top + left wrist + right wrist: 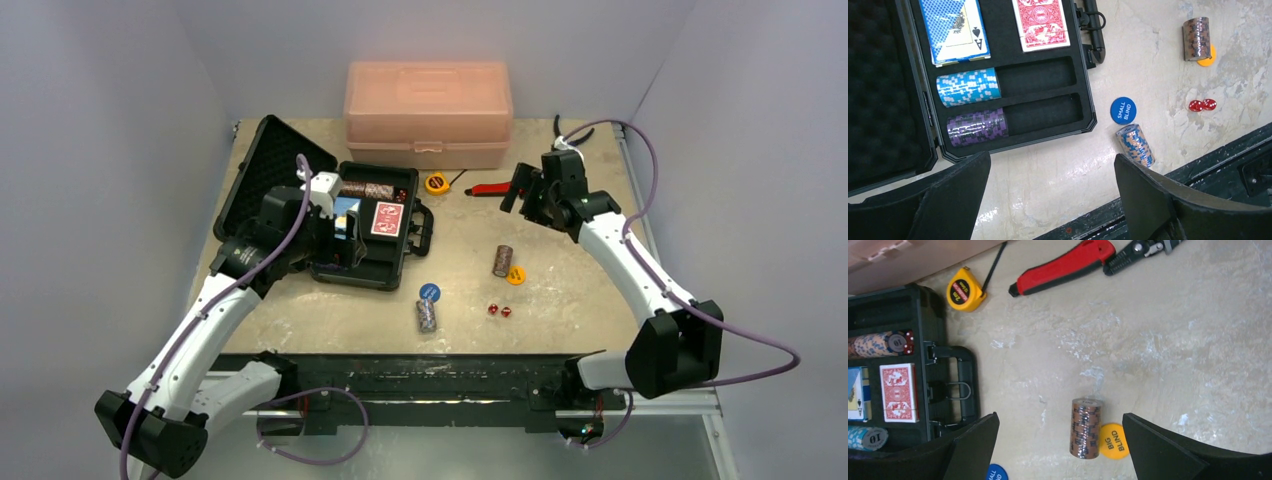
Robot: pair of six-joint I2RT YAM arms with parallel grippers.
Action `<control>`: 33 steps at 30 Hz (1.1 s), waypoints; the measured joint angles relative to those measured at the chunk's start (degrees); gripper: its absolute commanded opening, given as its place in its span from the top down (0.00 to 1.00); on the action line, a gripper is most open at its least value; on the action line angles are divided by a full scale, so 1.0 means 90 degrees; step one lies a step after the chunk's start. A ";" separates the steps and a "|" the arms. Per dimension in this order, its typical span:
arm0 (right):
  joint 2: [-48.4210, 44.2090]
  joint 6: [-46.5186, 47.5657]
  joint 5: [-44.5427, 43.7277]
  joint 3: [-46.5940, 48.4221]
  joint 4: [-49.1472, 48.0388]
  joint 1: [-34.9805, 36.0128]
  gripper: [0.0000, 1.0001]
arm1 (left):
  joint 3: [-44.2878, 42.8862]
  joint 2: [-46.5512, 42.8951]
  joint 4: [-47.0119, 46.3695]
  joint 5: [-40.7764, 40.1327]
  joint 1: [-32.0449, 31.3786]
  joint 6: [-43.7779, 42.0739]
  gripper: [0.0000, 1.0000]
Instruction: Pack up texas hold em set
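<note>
- The right gripper has its fingers apart and holds nothing.
- The brown chip stack lies on its side on the table, just below this gripper, with its long axis across the closing line.
- The left gripper, also spread and empty, hovers by the case, so the right arm is nearer.

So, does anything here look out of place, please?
A brown chip stack and a blue-orange chip stack lie on their sides outside the case; the tape measure and red knife aren't poker pieces.
</note>
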State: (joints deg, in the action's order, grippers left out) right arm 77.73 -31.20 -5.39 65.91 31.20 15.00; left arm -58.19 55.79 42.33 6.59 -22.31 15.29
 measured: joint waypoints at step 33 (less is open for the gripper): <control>0.1545 -0.1287 -0.0459 -0.0816 0.0015 0.0554 0.30 | 0.0092 -0.0206 0.0024 -0.0294 -0.0355 -0.0107 0.10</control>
State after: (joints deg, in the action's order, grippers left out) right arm 91.64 -42.78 -9.52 58.57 31.33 19.99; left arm -57.36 53.93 42.54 3.95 -25.50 14.33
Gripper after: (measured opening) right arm 0.732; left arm 0.905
